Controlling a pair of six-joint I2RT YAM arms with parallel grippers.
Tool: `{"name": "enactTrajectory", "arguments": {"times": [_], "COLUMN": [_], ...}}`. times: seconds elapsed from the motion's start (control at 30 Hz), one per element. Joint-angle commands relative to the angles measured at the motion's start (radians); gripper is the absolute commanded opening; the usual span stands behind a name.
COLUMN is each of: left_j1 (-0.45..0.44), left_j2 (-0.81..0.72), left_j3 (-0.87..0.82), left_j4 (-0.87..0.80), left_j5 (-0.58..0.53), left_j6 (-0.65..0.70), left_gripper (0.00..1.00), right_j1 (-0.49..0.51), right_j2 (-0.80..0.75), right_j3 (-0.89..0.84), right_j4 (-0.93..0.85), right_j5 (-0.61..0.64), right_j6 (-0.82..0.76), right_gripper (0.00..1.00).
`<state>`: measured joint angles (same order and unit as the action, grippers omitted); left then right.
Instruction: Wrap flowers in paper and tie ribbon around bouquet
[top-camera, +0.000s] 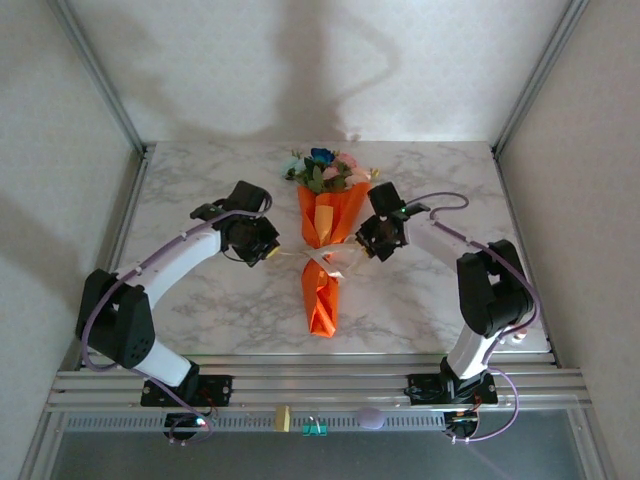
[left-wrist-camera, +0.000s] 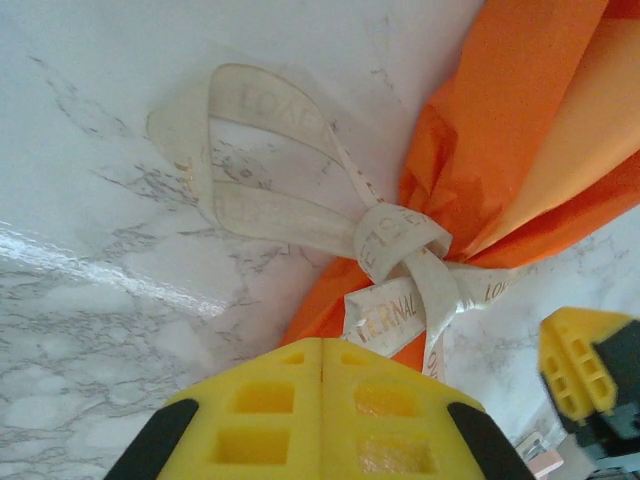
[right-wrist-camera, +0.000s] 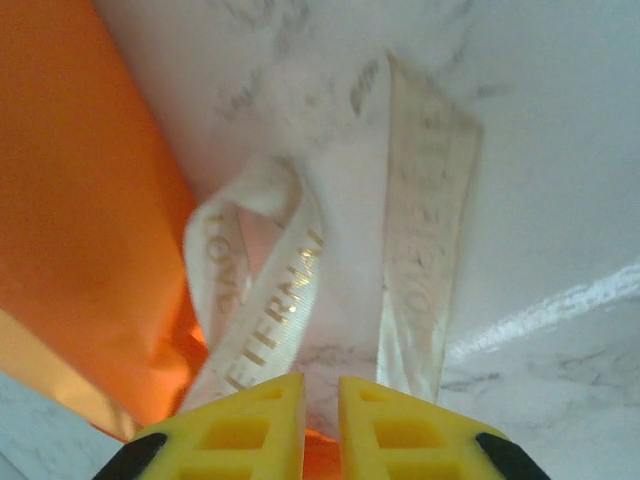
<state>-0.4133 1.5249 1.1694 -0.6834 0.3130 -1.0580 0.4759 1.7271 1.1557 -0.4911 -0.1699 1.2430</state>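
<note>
Ribbon (left-wrist-camera: 395, 240) is tied in a knot around the middle of the bouquet (top-camera: 320, 225). That knot sits just ahead of your left gripper (left-wrist-camera: 322, 345). Its 2 yellow fingers (left-wrist-camera: 250, 420) are pressed tight together. Ribbon tails run from the knot down to their tips, and you cannot tell if a tail is pinched there. 1 big ribbon loop lies flat on the marble table (left-wrist-camera: 80, 300), ahead and to the left of those tips. The orange paper (left-wrist-camera: 520, 130) fans out ahead and to the right of them.

Your right gripper (right-wrist-camera: 320, 385) sits on the other side of the bouquet. Its fingers are nearly together, with a thin gap between them. 2 ribbon strands come right up to its tips, 1 by each finger. The paper is ahead and to the left of it. You cannot tell if it is pinching ribbon.

From the top camera, the bouquet lies flat between both grippers. The flowers (top-camera: 322, 170) are at the far end, past both grippers. The pointed end is back toward the arm bases.
</note>
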Motion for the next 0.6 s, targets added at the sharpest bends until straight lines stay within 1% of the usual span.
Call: {"name": "enactTrajectory", "arguments": {"times": [0.0, 0.23, 0.57], "left_j1": [0.026, 0.054, 0.07], "left_j2": [-0.046, -0.091, -0.191], "left_j3": [-0.007, -0.044, -0.145], "left_j4": [-0.053, -0.081, -0.124], "left_j5": [-0.042, -0.046, -0.036], "left_j6": [0.001, 0.006, -0.002], "left_gripper": [0.0, 0.0, 0.0], "right_j1": [0.01, 0.003, 0.002], "right_j2": [-0.023, 0.028, 0.084], "right_j3": [-0.034, 0.037, 0.05], "right_j4": [0.071, 0.093, 0.169], "right_j5": [-0.03, -0.03, -0.063], "right_j6": [0.036, 0.031, 0.071], "right_gripper": [0.19, 0.18, 0.2]}}
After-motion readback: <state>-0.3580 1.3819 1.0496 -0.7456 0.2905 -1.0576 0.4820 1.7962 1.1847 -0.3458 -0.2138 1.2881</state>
